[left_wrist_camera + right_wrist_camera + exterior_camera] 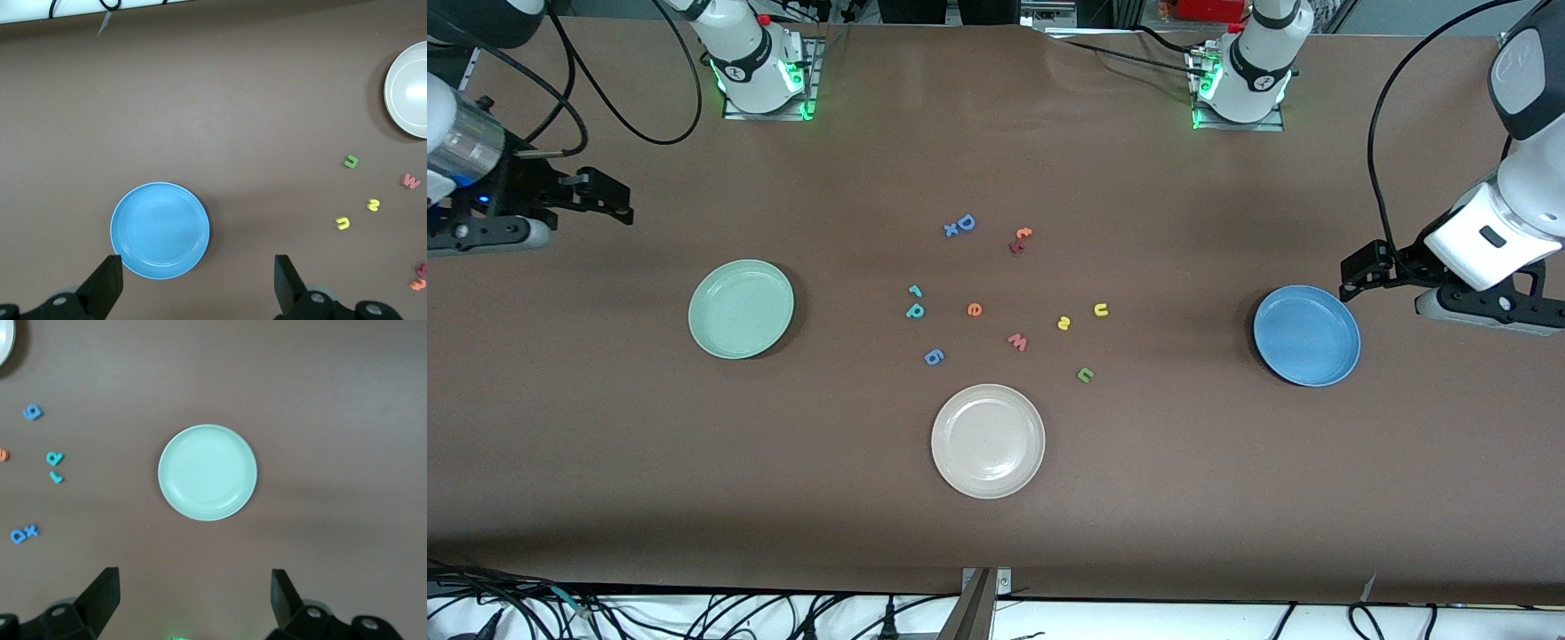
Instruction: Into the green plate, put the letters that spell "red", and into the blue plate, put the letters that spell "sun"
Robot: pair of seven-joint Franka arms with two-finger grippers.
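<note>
The green plate (pixel 741 308) (pixel 207 472) lies toward the right arm's end and the blue plate (pixel 1307 335) (pixel 160 230) toward the left arm's end, both empty. Between them on the table lie the teal r (pixel 915 290), teal d (pixel 915 310) and orange e (pixel 975 309). The yellow s (pixel 1064 323), yellow u (pixel 1101 309) and green n (pixel 1085 374) lie closer to the blue plate. My right gripper (pixel 609 197) (pixel 193 597) hangs open and empty over bare table by the green plate. My left gripper (pixel 1360 271) (pixel 197 280) hangs open and empty over the blue plate's edge.
A cream-white plate (pixel 988 440) sits nearer the front camera than the letters. Other letters lie among them: a red w (pixel 1017 341), a blue g (pixel 933 356), a blue D (pixel 965 222) with a small x, and an orange t (pixel 1024 233).
</note>
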